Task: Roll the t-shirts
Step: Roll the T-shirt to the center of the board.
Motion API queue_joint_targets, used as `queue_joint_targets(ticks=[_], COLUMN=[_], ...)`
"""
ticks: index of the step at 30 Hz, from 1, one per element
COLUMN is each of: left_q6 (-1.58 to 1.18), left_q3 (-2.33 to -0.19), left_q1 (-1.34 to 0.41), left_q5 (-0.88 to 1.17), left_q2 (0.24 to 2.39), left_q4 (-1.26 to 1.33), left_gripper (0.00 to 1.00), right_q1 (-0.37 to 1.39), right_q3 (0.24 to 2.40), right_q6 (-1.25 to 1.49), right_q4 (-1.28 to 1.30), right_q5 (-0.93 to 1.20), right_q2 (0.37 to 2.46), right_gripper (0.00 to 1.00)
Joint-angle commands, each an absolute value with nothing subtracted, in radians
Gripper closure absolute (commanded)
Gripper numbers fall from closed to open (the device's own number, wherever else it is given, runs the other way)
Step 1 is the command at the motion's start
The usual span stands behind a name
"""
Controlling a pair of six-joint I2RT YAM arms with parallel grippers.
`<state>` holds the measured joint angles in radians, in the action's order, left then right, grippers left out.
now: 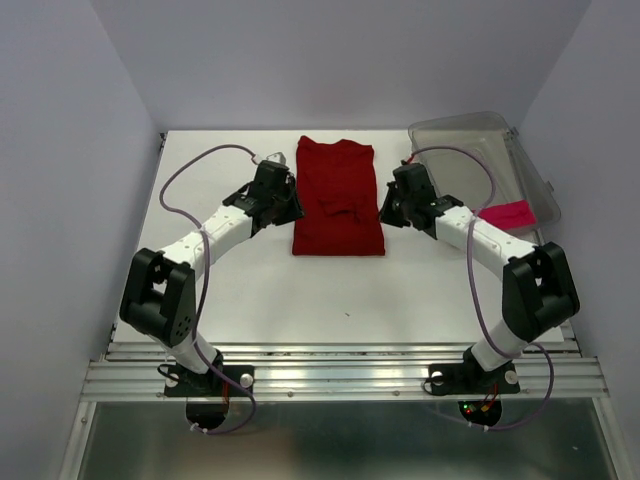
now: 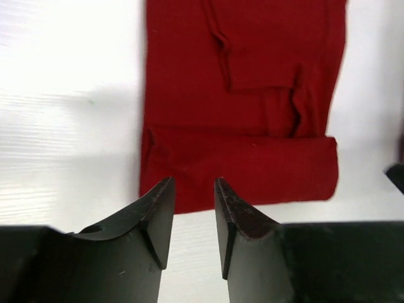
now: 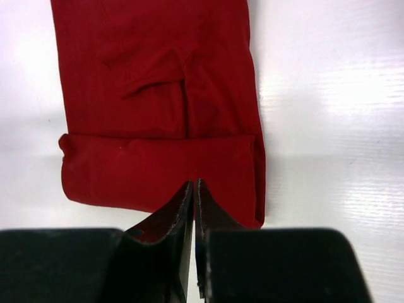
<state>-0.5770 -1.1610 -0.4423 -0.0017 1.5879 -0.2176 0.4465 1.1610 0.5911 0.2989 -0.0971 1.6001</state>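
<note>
Crimson t-shirt (image 1: pixel 338 195) is lying folded into a long strip at the middle of the white table (image 1: pixel 250 300), its near end rolled over into one turn. My left claw (image 2: pixel 192 184) is hovering by that roll, jaws apart. My right claw (image 3: pixel 193 184) is hovering there too, jaws nearly together, nothing showing between them. Pink t-shirt (image 1: pixel 505 215) is resting at the clear bin's (image 1: pixel 480 135) near edge.
</note>
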Motion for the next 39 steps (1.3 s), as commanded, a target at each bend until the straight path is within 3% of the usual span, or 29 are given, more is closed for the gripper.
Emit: queue_joint_targets(ticks=[1,12,18,39], left_q6=[-0.601,-0.62,-0.611,-0.71], left_q3=[-1.134,-1.1,-1.048,-0.727], left_q1=[-0.488,-0.492,-0.492,-0.629], left_q5=[0.119,0.16,0.173,0.147], left_q2=[1.592,1.759,1.776,1.367], left_q4=[-0.147,-0.009,-0.008,-0.055], left_gripper=[0.59,0.63,0.63,0.62], right_q1=[0.454,0.454,0.454,0.577], right_q3=[1.117,1.163,1.08,0.813], right_q6=[0.629,0.637,0.646,0.706], right_q4=[0.261,0.203,0.181,0.264], right_q5=[-0.035,0.04,0.052,-0.017], right_q2=[1.629,1.819,1.801,1.474], right_gripper=[0.92,0.95,0.96,0.96])
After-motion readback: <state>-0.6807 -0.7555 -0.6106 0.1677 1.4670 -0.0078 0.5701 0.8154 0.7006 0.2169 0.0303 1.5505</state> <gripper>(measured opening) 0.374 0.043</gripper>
